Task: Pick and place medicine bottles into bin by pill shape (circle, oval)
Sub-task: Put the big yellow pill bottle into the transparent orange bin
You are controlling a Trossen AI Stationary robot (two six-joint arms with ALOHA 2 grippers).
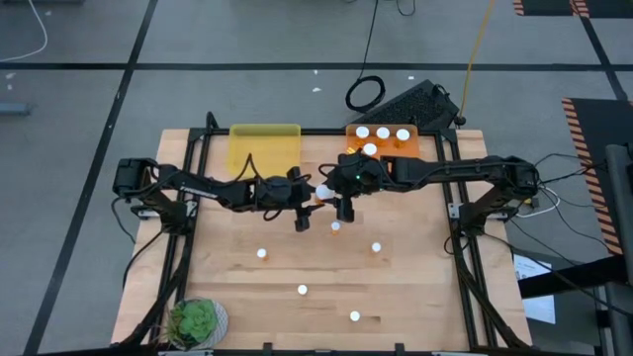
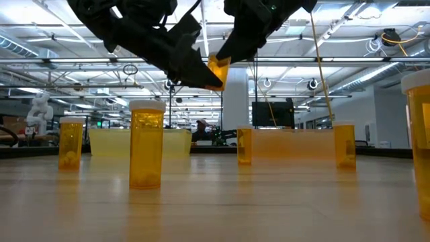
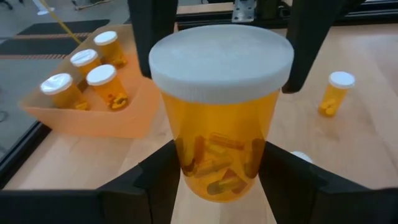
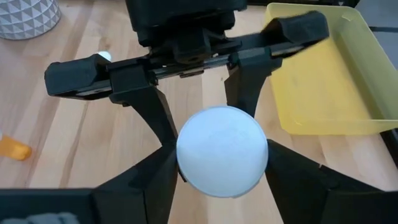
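Held medicine bottle is up off the table, caught between both grippers at once. The left gripper has its fingers pinching the amber body from either side, low down near the pills, which look long rather than round. The right gripper comes at it from the opposite direction, and its fingers sit tight against the two sides of the white cap, so the cap fills the gap between them.

Past the left fingers, off to one side, there's the orange tray with four capped bottles standing in it. On the other side, one loose bottle lies on the wood, well clear of the fingertips. Beyond the right fingers is the yellow tray. From overhead, more loose bottles are scattered on the table, well apart from both grippers.
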